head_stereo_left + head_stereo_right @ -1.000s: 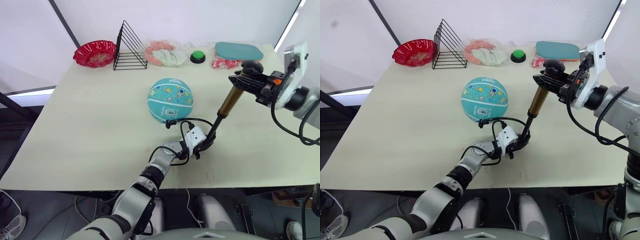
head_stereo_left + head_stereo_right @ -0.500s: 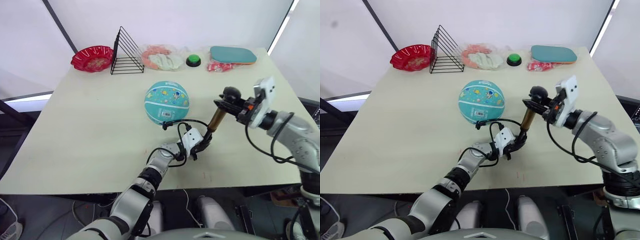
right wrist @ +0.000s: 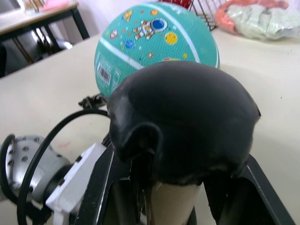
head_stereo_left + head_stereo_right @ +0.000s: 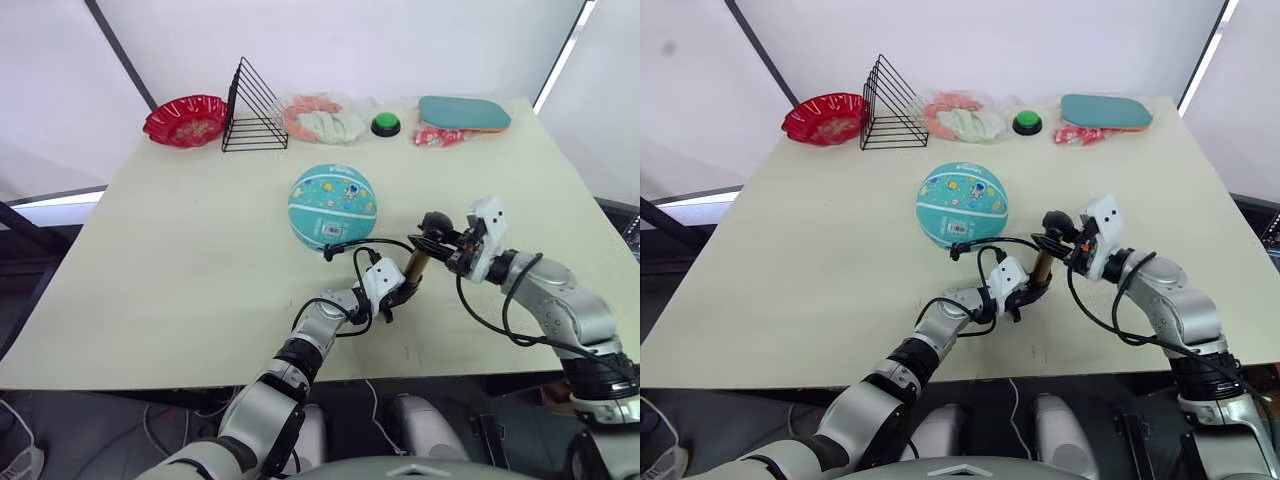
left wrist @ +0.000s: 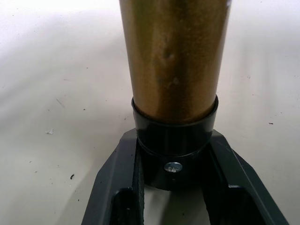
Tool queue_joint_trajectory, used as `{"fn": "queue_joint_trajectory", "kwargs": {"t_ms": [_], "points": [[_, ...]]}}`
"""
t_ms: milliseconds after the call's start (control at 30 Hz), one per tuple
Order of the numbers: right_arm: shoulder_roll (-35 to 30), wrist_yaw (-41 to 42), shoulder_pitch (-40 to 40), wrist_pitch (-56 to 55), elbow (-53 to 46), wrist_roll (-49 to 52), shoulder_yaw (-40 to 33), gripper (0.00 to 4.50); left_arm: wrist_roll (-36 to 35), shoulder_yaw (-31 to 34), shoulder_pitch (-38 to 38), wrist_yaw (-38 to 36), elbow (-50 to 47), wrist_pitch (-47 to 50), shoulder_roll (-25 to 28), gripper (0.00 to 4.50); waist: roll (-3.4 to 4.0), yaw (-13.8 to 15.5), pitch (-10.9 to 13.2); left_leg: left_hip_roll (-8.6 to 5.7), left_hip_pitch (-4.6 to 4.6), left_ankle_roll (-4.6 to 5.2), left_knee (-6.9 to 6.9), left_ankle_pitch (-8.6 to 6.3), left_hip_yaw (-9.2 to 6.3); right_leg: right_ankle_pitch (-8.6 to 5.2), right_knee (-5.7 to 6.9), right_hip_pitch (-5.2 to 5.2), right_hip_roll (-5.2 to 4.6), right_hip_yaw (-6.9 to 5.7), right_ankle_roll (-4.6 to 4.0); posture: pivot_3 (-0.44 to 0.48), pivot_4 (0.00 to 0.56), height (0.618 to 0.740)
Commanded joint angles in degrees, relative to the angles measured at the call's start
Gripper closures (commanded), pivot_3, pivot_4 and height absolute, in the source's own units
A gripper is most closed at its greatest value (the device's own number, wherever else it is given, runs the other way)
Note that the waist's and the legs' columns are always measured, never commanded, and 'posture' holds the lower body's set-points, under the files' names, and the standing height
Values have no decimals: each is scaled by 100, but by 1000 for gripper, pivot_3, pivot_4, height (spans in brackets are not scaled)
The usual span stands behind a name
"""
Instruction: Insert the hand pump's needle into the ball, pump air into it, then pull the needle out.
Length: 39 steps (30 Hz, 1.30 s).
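Note:
The teal-blue ball (image 4: pixel 333 207) rests mid-table, barcode label toward me. Just right of it the hand pump (image 4: pixel 414 266) stands nearly upright, its gold cylinder (image 5: pixel 174 61) short between its black ends. My left gripper (image 4: pixel 398 294) is shut on the pump's black bottom collar (image 5: pixel 173 150) at the table surface. My right gripper (image 4: pixel 447 243) is shut on the black T-handle (image 3: pixel 183 122), low over the cylinder. The thin black hose (image 4: pixel 372 245) loops from the pump's base to a small black fitting (image 4: pixel 330 250) at the ball's near side. The needle's pin is too small to make out.
Along the far edge stand a red bowl (image 4: pixel 186 118), a black wire rack (image 4: pixel 254 110), a bag of pink and white items (image 4: pixel 322 115), a green button (image 4: pixel 385 124), a teal paddle case (image 4: pixel 465 112) and a red packet (image 4: pixel 440 136). The table's front edge lies close behind my left arm.
My right gripper has pressed the T-handle down toward the cylinder, so the pump is now much shorter. The left gripper still holds the base. The camera view shifted slightly.

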Motion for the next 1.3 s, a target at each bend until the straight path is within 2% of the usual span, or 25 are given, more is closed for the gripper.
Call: {"fn": "queue_joint_trajectory", "kwargs": {"t_ms": [33,233,433,533,800,1033,1300], "points": [[-398,-181,-329,664,-635,391,-662,3385,127,-86,257,-80,322,198,75,3440,14,22,15,0,-2,0,0,0,-1,0,0,-1,0,-1,0,0,150,740],[-977,-389,-1040,1730,-1281,1375,-1440,3385,133,-90,229,-87,390,171,23,3440,49,66,58,-27,-23,-1,10,1,0,2,1,-31,-21,12,0,0,150,740],[-1340,-755,-1890,2559,-1234,2271,-2018,3385,134,-92,208,-86,426,157,-24,3440,40,66,81,-37,-25,-1,15,1,6,3,1,-38,-34,15,2,0,150,740],[-1352,-940,-2076,2784,-1153,2443,-2034,3385,129,-89,223,-90,413,158,-36,3440,40,70,83,-37,-28,0,15,1,7,3,2,-40,-34,16,2,0,150,740],[-634,-986,-1269,2130,-889,1557,-1204,3385,116,-77,281,-91,332,197,-16,3441,41,50,75,-35,-26,0,13,1,15,3,5,-32,-32,24,2,0,150,740],[-62,-541,-193,760,-185,268,49,3385,117,-78,348,-84,203,255,50,3441,13,-15,8,-19,0,1,8,0,11,1,3,2,-12,22,0,0,150,740],[464,-363,475,-218,662,-614,605,3385,105,-62,446,-103,-14,366,132,3441,-1,-19,-27,19,49,0,-10,-1,5,-2,3,27,28,18,-7,0,150,740]]}}
